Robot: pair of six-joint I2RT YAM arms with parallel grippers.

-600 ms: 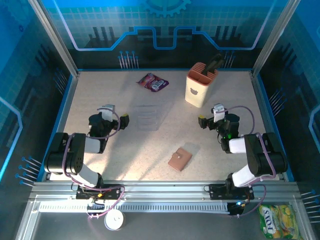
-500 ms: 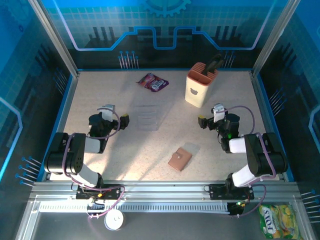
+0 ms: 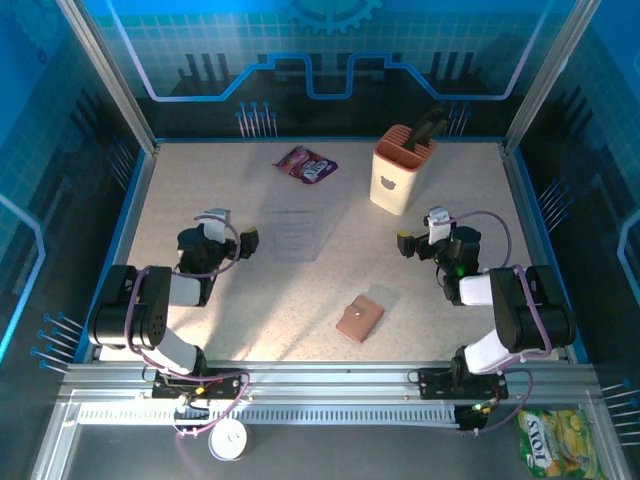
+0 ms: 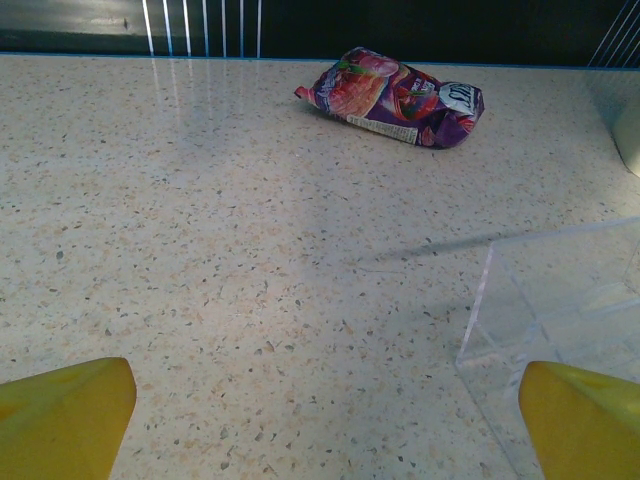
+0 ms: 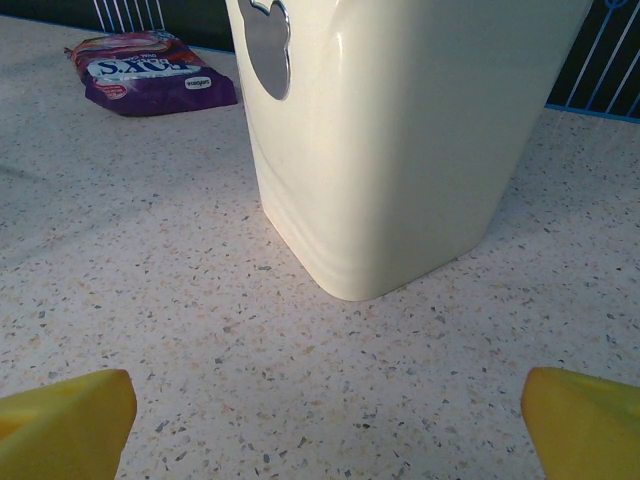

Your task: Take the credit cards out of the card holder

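The card holder, a small tan-brown wallet, lies shut on the speckled table near the front, between the two arms. The credit cards are hidden. My left gripper is held above the table's left, well left of the card holder and farther back. Its yellow fingertips stand wide apart, so the left gripper is open over bare table. My right gripper sits back and right of the card holder. This right gripper is open too, with yellow fingertips spread and nothing between them.
A peach tool caddy stands at the back right, close ahead of the right gripper as the caddy. A clear plastic box sits beside the left gripper, seen as box. A purple snack packet lies at the back.
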